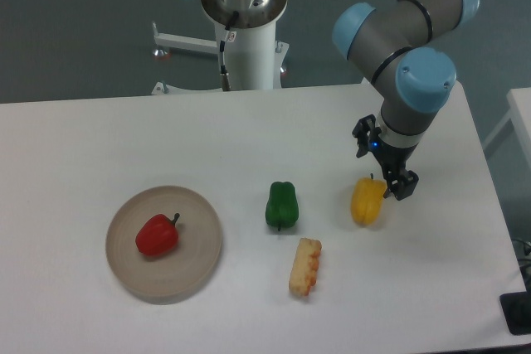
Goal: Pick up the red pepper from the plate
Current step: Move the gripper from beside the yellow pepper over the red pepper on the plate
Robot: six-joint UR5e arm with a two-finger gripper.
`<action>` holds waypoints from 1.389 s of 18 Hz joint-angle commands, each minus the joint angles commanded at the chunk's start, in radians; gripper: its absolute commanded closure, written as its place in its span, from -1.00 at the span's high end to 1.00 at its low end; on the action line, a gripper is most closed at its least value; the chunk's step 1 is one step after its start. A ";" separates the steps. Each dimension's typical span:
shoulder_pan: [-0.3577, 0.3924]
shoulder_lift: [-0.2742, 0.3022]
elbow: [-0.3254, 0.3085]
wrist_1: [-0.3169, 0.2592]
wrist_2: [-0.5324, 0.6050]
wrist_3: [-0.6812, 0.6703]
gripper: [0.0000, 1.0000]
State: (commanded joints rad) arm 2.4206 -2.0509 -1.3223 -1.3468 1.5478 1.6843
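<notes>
Red pepper [157, 235] on plate [199, 267] at left, gripper [390, 178] well apart at right beside yellow pepper [367, 201], its jaws open.

plate [124, 275]: front left part of the table [99, 138]
red pepper [157, 235]: on the plate, a bit left of its middle, stem toward the right
green pepper [281, 204]: right of the plate, well apart from it, about mid-table
corn piece [304, 266]: just in front of the green pepper, slightly to its right, not touching
yellow pepper [367, 200]: right of the green pepper, behind and right of the corn piece
gripper [397, 181]: well above the table, just right of the yellow pepper, far across from the plate
arm base [246, 47]: behind the table's back edge, near the middle
</notes>
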 joint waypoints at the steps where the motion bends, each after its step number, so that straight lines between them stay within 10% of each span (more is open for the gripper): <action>1: 0.000 0.000 0.000 0.000 0.000 -0.002 1.00; 11: -0.178 0.011 0.003 0.008 -0.090 -0.381 1.00; 25: -0.537 -0.061 -0.011 0.172 -0.026 -0.732 1.00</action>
State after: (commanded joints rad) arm 1.8840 -2.1121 -1.3330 -1.1751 1.5215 0.9528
